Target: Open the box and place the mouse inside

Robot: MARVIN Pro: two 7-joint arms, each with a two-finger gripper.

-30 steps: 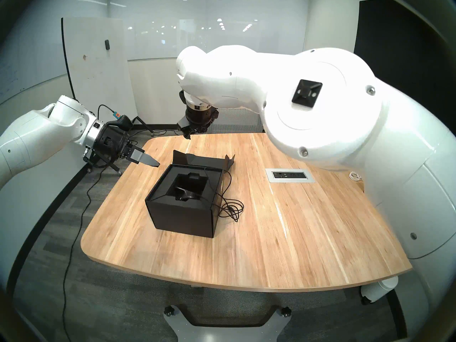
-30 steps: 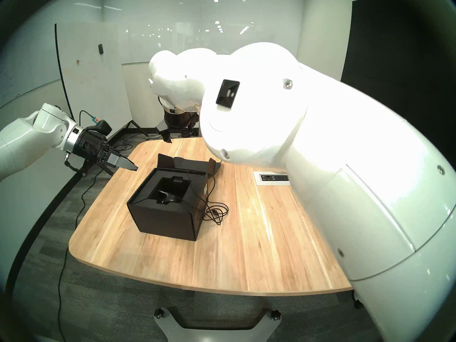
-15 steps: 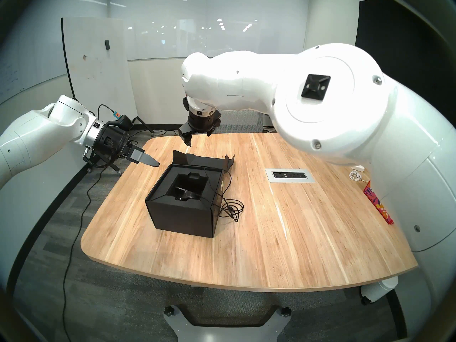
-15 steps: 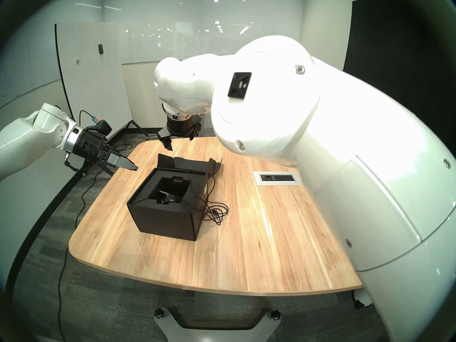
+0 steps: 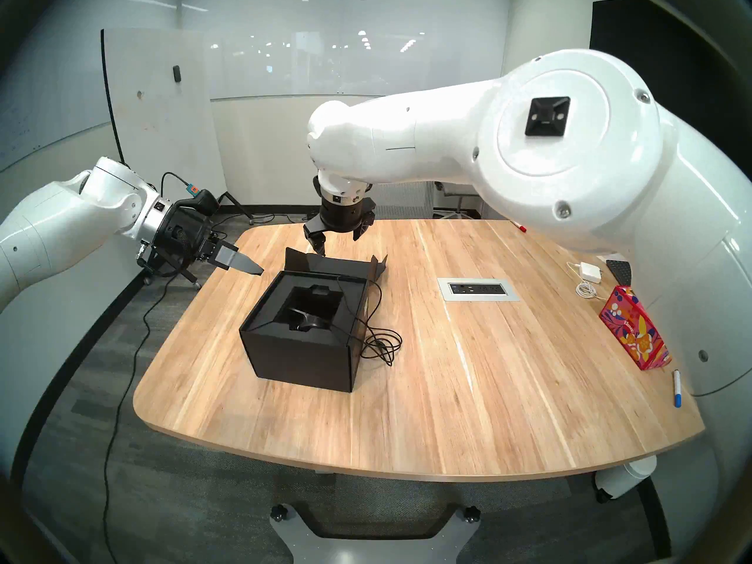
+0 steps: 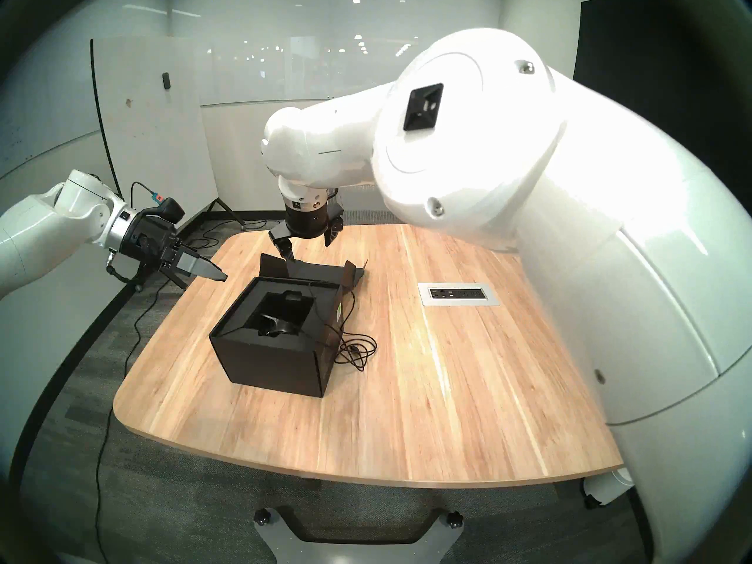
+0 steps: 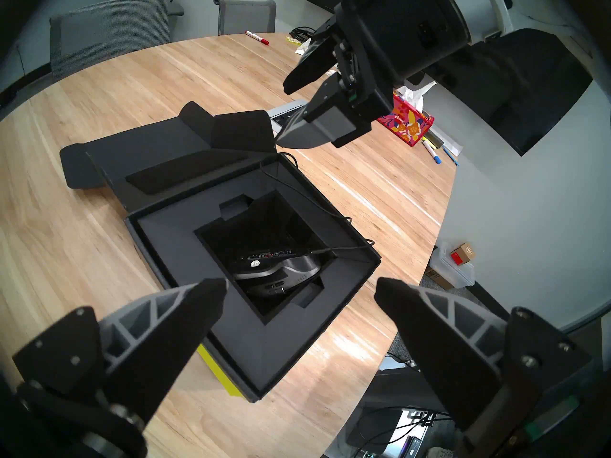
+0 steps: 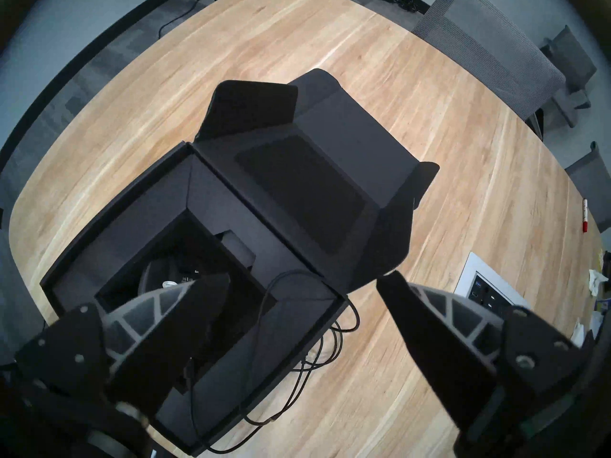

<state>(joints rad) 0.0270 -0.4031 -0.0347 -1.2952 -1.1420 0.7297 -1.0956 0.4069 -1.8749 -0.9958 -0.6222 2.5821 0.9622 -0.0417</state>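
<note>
The matte black cardboard box (image 5: 303,339) sits left of the middle of the light wooden table (image 5: 447,408), with its lid flap (image 5: 337,264) folded back. The black wired mouse (image 7: 277,275) already lies down in the foam hole inside. Its thin black cable (image 5: 380,343) spills over the side into a loose pile on the table. Off to the side, the left gripper (image 5: 244,264) waits, wide open and empty. Farther back, the right gripper (image 5: 339,241) has come down and closer to the flap than a moment ago. It is spread open too, holding nothing. I think the job is nearly done.
</note>
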